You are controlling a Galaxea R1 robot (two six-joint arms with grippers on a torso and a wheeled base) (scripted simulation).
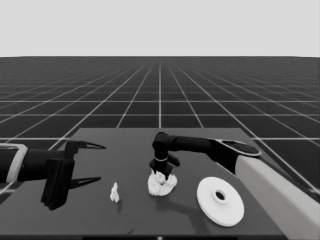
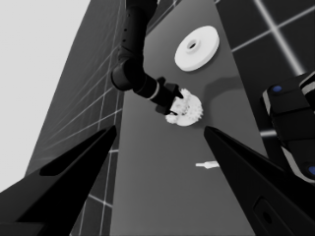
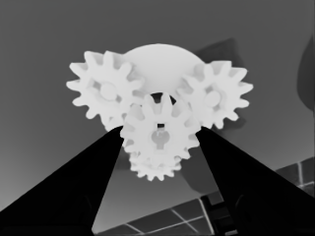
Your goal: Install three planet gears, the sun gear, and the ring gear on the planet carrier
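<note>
**Inspector:** Dark worktop (image 1: 125,220), gridded floor beyond it. The smaller round part (image 1: 162,186) lies at mid-worktop and carries the gears.

**Clerk:** Which arm is at it?

**Inspector:** The right arm (image 1: 192,145), reaching in from the right, with its jaws pointing down onto the stack. In the wrist view three planet gears (image 3: 106,91) ring the centre hole. The sun gear (image 3: 157,137) is above them, not yet meshed. The right jaws flank it, tips against its teeth on either side, so I judge them to be pinching it (a released gear would look much the same).

**Clerk:** And the left?

**Inspector:** The left arm (image 1: 30,165) waits over the left end, jaws spread and holding nothing. A thin white piece (image 1: 114,193) lies between it and the stack.

**Clerk:** What remains?

**Inspector:** By my judgement, seating the sun gear, then the larger round part (image 1: 220,201). It lies flat, hole up, to the right of the jaws and slightly nearer, apart from the stack. Being round, it has no long axis to align. The right arm is plainly the nearer one.
</note>
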